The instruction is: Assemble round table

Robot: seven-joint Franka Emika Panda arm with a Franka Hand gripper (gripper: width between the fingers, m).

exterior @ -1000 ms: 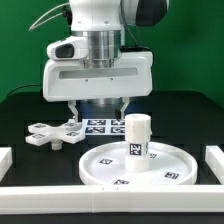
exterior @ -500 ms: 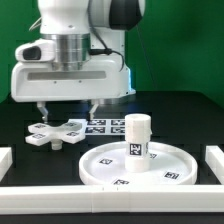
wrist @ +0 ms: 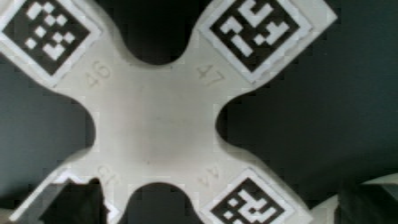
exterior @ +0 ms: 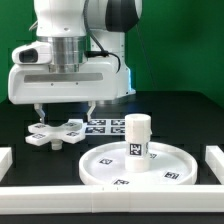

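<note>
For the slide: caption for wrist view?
Open gripper hovers over white plastic cross-shaped four-armed base with black-and-white square tags.

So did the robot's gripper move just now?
Yes. The gripper slid toward the exterior view's left, away from the upright leg, and now hangs above the cross-shaped base.

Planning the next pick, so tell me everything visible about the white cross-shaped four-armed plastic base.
The white cross-shaped four-armed plastic base stands raised off the black table on a short stem, at the exterior view's left of the large round white disc, apart from it. It looks smooth; its arm ends carry black-and-white square tags. The open gripper hovers directly above, not touching it.
</note>
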